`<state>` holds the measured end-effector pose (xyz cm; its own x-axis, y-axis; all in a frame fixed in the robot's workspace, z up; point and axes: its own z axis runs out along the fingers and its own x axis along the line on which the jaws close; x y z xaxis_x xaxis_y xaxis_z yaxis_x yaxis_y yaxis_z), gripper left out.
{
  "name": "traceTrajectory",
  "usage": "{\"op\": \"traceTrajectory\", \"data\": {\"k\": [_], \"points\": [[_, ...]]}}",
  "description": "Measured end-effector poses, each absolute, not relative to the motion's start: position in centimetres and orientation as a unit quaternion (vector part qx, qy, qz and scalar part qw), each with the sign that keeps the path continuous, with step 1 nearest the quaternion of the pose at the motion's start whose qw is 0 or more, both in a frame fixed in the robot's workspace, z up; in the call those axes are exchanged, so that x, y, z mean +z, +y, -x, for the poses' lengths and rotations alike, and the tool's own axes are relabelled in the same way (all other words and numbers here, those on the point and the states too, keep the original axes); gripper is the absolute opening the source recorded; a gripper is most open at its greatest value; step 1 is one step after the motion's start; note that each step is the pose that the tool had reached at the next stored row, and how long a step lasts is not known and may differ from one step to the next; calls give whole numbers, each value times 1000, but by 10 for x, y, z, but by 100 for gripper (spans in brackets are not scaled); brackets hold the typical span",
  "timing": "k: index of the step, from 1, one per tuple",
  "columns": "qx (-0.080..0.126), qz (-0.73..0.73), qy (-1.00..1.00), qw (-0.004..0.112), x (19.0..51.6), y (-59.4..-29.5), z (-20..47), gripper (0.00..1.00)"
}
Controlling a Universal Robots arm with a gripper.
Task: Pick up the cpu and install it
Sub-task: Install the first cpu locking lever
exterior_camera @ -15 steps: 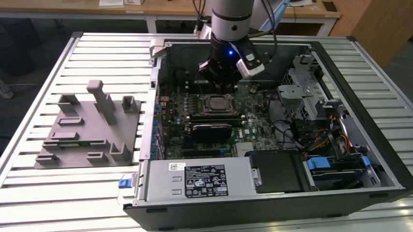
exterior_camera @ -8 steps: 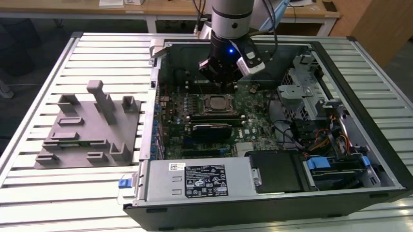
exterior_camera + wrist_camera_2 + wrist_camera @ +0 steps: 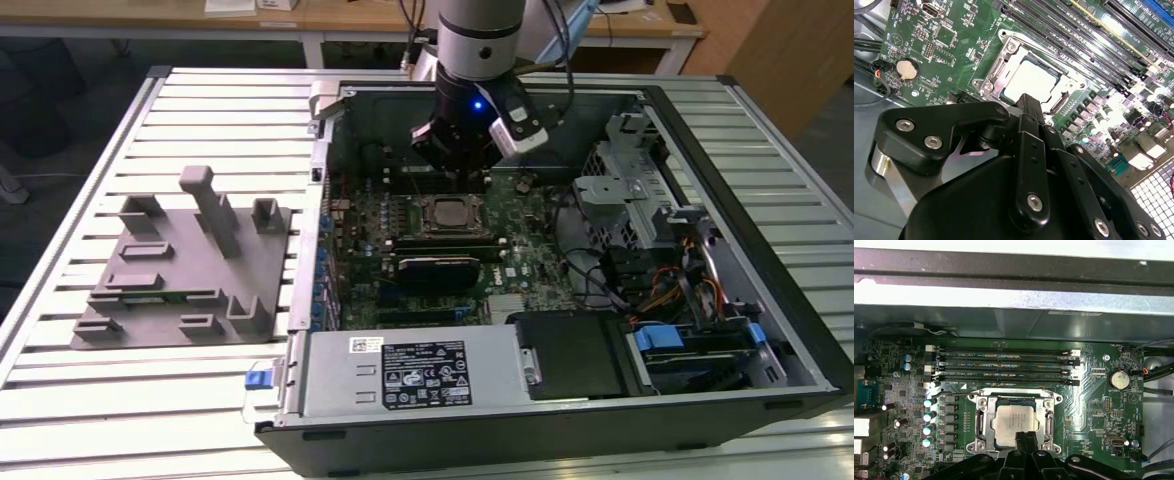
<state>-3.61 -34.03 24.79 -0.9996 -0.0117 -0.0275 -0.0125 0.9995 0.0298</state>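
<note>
— Slatted metal table (image 3: pixel 80 400) under everything, wooden desks (image 3: pixel 334 15) behind. What can't you make out?
— Mostly the contact. The gripper (image 3: pixel 461 178) hangs over the socket (image 3: pixel 424 205) inside the open computer case (image 3: pixel 534 445). Its arm is cut off by the exterior view's upper edge, and its tips blend into the dark parts there.
— And the cpu?
— The cpu (image 3: pixel 1013 421) lies flat in the socket (image 3: pixel 981 422), silvery top up, metal frame around it. In the first wrist view the gripper (image 3: pixel 1025 440) has its two fingers pressed together with nothing between them, and they cover the lower right corner of the chip. Whether they touch it, I cannot tell.
— Second wrist view?
— Much the same. The gripper (image 3: pixel 1029 102) hides one side of the cpu (image 3: pixel 1029 80) and part of the socket (image 3: pixel 991 75), and its black body blocks the board beyond.
— Around the socket?
— Memory slots (image 3: pixel 1004 365) just beside it, a coin battery (image 3: pixel 1118 379) further off. Well to the exterior view's left of the socket, outside the case, a grey fixture plate (image 3: pixel 174 290) with upright posts rests on the table.
</note>
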Motion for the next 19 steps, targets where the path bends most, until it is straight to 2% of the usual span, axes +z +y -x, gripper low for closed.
{"op": "traceTrajectory", "data": {"k": [19], "points": [[15,6,1000,14,248,-340,75,11]]}}
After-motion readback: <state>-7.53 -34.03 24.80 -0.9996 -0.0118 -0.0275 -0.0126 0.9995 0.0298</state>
